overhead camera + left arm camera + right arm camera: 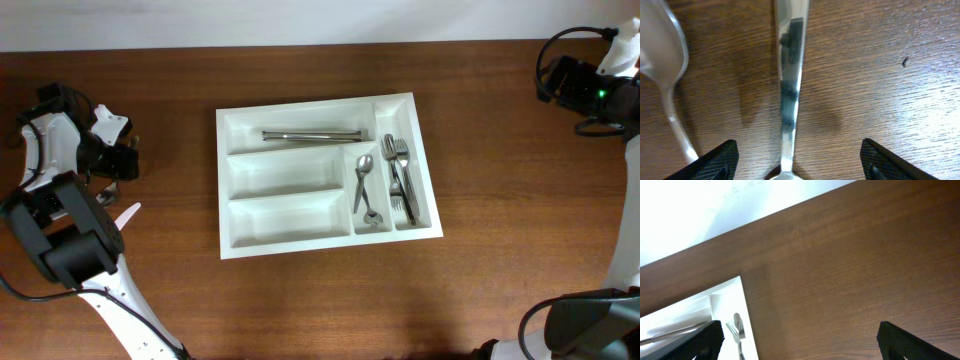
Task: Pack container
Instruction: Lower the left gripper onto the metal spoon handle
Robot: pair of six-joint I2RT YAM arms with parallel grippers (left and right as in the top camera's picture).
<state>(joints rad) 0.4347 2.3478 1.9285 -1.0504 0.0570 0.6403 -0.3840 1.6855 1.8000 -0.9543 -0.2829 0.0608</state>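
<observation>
1. The brown wood-grain surface [300, 310] carries all items

2. The large white rectangular plastic cutlery tray [285, 175] lies flat near the middle of the surface, between the two arms and well apart from both. It has three long compartments on one side and two narrow compartments on the other

3. The left arm [70, 240] stands at the left edge of the surface. The right arm [628, 220] stands at the right edge

4. The left claw [797, 150] is released. Its black textured fingers [715, 160] stand wide apart, low over the surface, one on each side of a utensil handle and clear of it

5. The right claw [800, 332] is released and grasps nothing. Only bare surface shows between its fingers, with a corner of the tray near one side of its view

6. Tray contents:
- long silver metal knives [313, 134] in the far long compartment
- silver metal forks [398, 175] in the outer narrow compartment
- silver metal spoons [364, 185] in the inner narrow compartment
- the other two long compartments hold nothing

7. Outside the tray, under the left claw:
- a polished silver utensil handle [790, 75] lying flat on the surface
- a silver metal spoon [665, 55] beside it, apart from the handle
</observation>
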